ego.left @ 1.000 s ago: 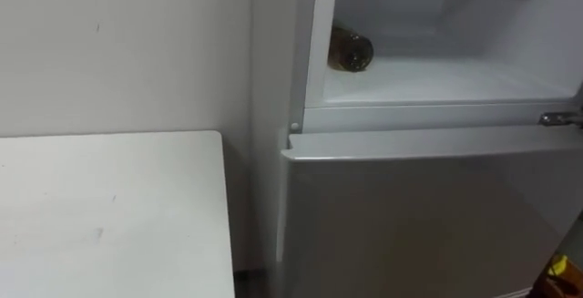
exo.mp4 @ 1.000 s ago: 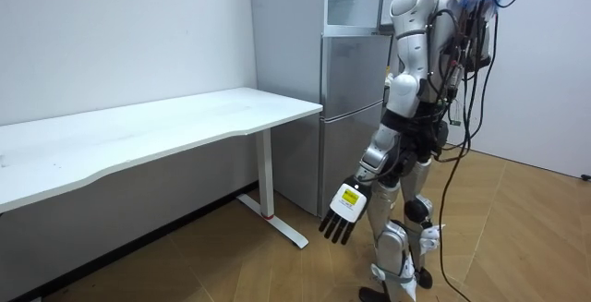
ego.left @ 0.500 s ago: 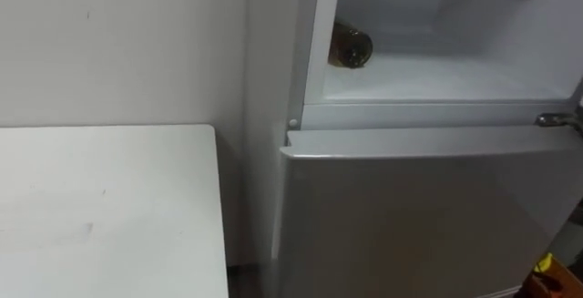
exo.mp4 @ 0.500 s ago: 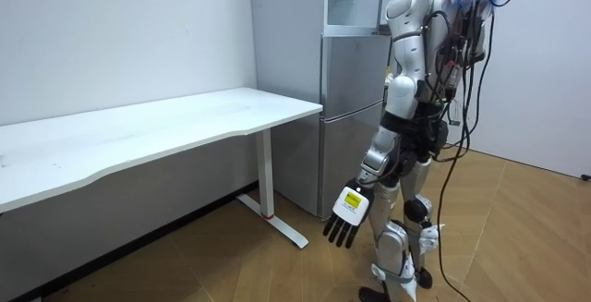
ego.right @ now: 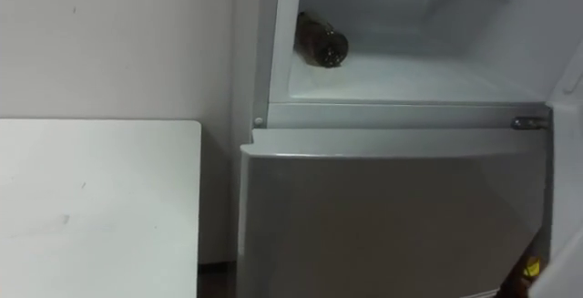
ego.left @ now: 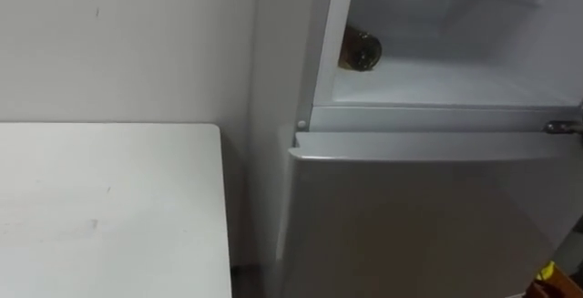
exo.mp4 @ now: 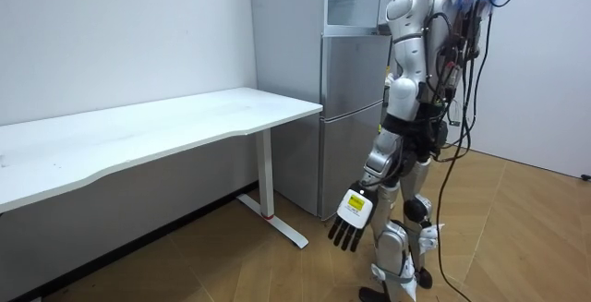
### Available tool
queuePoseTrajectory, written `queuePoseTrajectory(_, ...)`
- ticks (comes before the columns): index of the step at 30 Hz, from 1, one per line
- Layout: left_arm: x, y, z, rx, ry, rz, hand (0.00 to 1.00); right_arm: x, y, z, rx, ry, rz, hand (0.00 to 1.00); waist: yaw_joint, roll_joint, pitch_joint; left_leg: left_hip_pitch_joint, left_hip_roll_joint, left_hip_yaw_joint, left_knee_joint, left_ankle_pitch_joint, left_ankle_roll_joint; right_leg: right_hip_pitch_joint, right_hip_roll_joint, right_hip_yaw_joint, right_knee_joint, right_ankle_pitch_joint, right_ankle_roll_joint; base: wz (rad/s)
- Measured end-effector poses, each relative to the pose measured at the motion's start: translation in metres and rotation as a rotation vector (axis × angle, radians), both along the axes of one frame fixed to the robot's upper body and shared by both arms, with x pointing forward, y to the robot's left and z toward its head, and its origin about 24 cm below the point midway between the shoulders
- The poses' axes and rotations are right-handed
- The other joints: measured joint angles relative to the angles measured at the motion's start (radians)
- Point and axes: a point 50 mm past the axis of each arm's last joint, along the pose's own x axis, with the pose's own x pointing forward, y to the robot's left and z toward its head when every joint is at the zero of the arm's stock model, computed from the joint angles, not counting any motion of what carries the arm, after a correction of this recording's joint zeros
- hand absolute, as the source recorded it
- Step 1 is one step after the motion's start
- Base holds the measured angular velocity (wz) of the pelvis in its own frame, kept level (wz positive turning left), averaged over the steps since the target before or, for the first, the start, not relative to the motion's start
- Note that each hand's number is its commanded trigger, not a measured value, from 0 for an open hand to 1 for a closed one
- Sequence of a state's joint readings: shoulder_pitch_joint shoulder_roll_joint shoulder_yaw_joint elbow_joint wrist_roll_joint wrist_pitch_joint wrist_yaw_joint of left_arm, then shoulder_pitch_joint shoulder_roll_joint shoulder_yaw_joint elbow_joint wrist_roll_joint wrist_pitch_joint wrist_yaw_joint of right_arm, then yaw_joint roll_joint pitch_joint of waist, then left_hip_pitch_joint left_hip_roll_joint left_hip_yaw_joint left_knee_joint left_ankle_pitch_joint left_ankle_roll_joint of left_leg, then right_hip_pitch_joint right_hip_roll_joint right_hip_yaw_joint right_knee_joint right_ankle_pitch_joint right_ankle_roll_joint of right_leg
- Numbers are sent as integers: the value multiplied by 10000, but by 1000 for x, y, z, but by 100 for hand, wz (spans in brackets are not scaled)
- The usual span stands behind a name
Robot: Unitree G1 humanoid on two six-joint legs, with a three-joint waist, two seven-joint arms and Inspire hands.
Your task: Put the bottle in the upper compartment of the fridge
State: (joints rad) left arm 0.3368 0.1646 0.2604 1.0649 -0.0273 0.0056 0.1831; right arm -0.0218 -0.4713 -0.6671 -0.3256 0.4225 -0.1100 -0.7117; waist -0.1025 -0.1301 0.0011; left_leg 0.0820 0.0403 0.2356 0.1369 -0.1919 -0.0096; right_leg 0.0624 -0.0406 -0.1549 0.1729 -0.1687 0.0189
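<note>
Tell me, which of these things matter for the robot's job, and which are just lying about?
Part of the job: bottle, lying on its side; open upper fridge compartment holding it; left hand, hanging open.
Just there: white table; shut lower fridge door.

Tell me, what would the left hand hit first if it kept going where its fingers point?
Probably the wooden floor: the left hand hangs with straight fingers pointing down, nothing visibly beneath them.

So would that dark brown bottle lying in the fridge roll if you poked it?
Probably: the dark brown bottle lies on its side on the flat white fridge shelf, so a sideways poke could roll it. It looks hard, so likely stiff, perhaps breakable.
</note>
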Motion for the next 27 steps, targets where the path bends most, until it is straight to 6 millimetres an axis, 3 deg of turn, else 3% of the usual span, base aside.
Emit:
queuePoseTrajectory(7, -4, -2, -1, 18, 426, -611, 0, 15, 14, 2, -695, 426, 1372, 0, 194, 106, 49, 7, 3, -30, 71, -2, 2, 57, -14, -32, 6, 4, -6, 0)
queuePoseTrajectory(15, -2, -6, -3, -126, 591, -927, 0, 36, 34, 3, -1370, 877, 3022, 0, 253, 269, 12, -20, 8, -79, 129, -2, 2, 59, -18, -84, 36, 6, -10, 0)
queuePoseTrajectory(22, 1, -9, -4, -283, 560, -960, 0, 54, 52, 7, -1874, 1220, 4383, 0, 325, 243, 24, -25, 9, -192, 162, 0, 2, 58, -23, -145, 134, 5, -9, 3)
queuePoseTrajectory(27, 10, -10, -6, -413, 369, -1084, 0, 70, 70, 13, -2295, 1148, 5102, 0, 615, 156, 62, -39, 20, -172, 175, 2, 0, 52, -19, -140, 130, 6, -9, 0)
